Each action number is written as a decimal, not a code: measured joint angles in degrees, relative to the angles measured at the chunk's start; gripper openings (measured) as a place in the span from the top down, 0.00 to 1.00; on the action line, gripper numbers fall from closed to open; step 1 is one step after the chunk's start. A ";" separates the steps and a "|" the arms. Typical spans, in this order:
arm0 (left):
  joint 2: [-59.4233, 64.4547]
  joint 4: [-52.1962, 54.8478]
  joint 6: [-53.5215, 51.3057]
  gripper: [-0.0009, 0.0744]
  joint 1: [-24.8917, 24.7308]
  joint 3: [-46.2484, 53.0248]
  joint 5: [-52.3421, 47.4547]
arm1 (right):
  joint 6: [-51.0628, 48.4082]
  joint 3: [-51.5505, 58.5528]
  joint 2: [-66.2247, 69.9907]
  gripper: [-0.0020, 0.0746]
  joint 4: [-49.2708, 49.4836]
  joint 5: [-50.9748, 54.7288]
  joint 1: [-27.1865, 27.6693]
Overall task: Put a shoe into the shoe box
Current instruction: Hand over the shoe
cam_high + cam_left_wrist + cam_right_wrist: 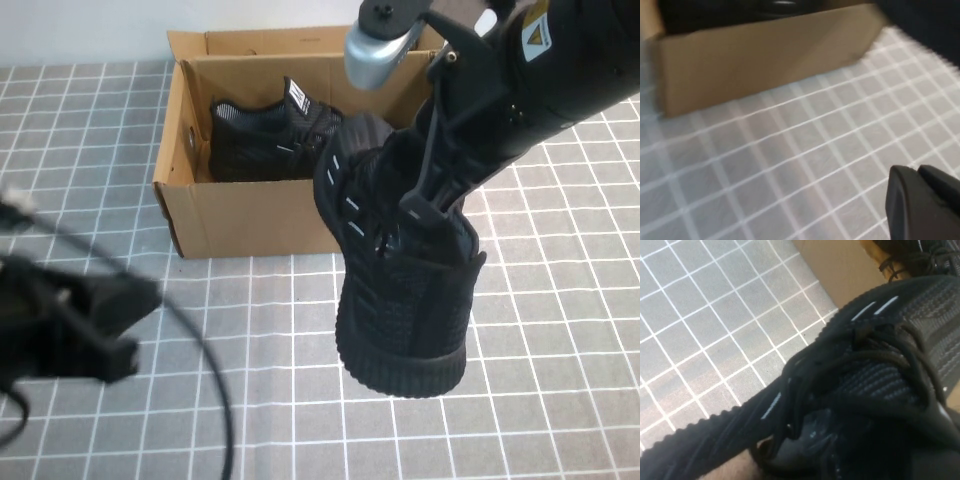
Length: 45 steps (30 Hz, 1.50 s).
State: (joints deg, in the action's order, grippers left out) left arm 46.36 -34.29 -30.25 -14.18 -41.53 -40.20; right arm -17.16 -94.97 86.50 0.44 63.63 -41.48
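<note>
Shoe point(400, 290): black knit sneaker with short white dashes along its side, ribbed black sole. It hangs in the air off the right gripper point(425, 205), sole end toward the camera, in front of the shoe box's near right corner. Upper part overlaps the box rim in the high view; whether it is over the opening or just in front, I cannot tell.

Right gripper: clamped on the shoe at the laced opening. In the right wrist view the laces and dashes of the shoe point(865, 390) fill most of the picture, with the grey gridded table mat point(705, 315) below and a strip of the cardboard box wall point(840, 265) beyond.

Shoe box point(250, 215): brown corrugated cardboard, flaps up, standing on the mat point(560, 330) at the far middle. A second black sneaker point(270, 135) with a white tongue label already lies inside, along the back wall.

Left gripper point(115, 320): raised high over the near left of the table, well apart from box and shoe, a dark cable looping by it. The left wrist view shows only the edge of its black fingers point(920, 200) over the mat, the box side point(765, 60) ahead; the jaws are shut on nothing.
</note>
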 joint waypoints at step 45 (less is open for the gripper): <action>41.26 -17.55 -41.93 0.76 -7.07 -42.60 -29.65 | -64.82 -0.13 0.96 0.98 19.88 5.50 9.15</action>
State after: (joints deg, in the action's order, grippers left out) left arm 87.62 -51.84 -72.18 -21.25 -84.13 -69.85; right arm -81.99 -95.10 87.46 20.32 69.12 -32.34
